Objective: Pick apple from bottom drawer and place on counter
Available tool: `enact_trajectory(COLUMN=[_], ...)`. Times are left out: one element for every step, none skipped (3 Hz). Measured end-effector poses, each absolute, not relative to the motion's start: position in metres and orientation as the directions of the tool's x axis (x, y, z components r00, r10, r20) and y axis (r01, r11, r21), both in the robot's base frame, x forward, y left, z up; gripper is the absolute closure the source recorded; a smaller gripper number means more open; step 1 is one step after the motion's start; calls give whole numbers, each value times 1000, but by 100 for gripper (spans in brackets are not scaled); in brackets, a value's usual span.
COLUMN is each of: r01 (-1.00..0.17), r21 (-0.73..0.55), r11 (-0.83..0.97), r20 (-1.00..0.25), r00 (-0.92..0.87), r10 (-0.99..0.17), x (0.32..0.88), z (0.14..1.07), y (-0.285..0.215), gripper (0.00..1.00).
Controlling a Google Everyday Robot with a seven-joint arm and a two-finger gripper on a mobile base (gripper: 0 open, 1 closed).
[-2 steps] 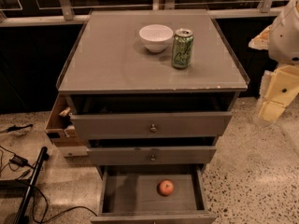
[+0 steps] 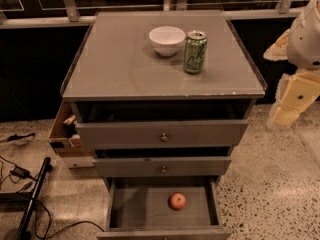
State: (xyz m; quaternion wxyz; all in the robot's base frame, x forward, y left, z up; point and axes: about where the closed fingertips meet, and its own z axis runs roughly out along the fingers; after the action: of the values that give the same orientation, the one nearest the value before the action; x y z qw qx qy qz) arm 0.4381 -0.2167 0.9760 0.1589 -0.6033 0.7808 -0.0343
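The apple [image 2: 177, 201], small and red-orange, lies in the open bottom drawer [image 2: 125, 215], near the middle of its floor. The counter [image 2: 115, 59] is the flat grey top of the cabinet. My arm hangs at the right edge of the view, beside the cabinet. Its cream-coloured end with the gripper [image 2: 285, 115] is higher than the top drawer, well up and to the right of the apple. Nothing shows in the gripper.
A white bowl [image 2: 167, 40] and a green soda can [image 2: 195, 51] stand near the middle of the counter. Two upper drawers with round knobs [image 2: 163, 137] are partly pulled out above the bottom drawer. A cardboard box [image 2: 62, 134] and cables [image 2: 22, 174] lie on the floor to the left.
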Motion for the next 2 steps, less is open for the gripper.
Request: enact_trajectory(r01=[-933,-937], r21=[-205,-98], r11=[297,336], r20=[-264,-374], r00=[-240,-278], r10=[-934,-885], x=[434,424], z=[926,842], y=[-208,-186], gripper=[48,72])
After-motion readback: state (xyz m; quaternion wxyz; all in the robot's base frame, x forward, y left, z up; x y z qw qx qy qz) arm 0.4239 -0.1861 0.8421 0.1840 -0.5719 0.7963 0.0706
